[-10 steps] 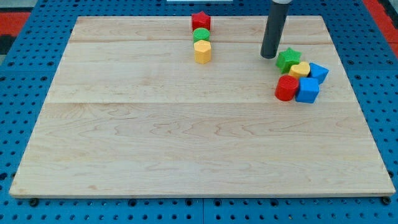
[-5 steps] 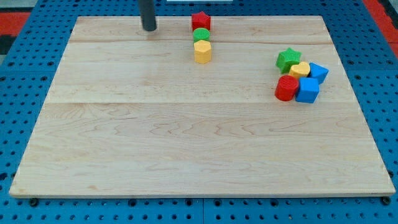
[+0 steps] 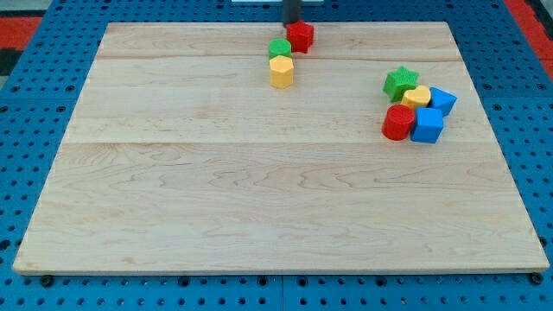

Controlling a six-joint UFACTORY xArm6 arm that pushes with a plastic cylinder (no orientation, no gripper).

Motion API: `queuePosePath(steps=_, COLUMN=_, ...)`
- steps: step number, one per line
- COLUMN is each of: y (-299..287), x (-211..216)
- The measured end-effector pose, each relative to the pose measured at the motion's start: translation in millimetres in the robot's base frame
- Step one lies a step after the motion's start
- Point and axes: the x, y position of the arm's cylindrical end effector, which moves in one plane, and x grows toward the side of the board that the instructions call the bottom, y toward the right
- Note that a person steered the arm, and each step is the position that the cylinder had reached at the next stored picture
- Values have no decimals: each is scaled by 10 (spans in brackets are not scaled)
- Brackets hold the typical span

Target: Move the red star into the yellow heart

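Observation:
The red star lies near the view's top edge of the wooden board, just right of a green round block. My tip stands right behind the star's upper left side, touching or nearly touching it. The yellow heart sits at the view's right, inside a tight cluster: a green star above-left of it, a blue block to its right, a blue cube below it and a red cylinder below-left.
A yellow hexagonal block lies just below the green round block. The board rests on a blue pegboard table.
My tip swung from the view's right to just left of centre, then back to behind the red star. The star has shifted right and slightly down, off the green round block's top.

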Motion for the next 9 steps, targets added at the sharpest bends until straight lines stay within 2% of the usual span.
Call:
queuePosePath(steps=2, y=-43, x=158)
queuePosePath(steps=3, y=-383, x=180)
queuePosePath(steps=5, y=-65, x=645)
queuePosePath(steps=6, y=26, x=623)
queuePosePath(steps=8, y=394, x=230)
queuePosePath(steps=9, y=686, x=338)
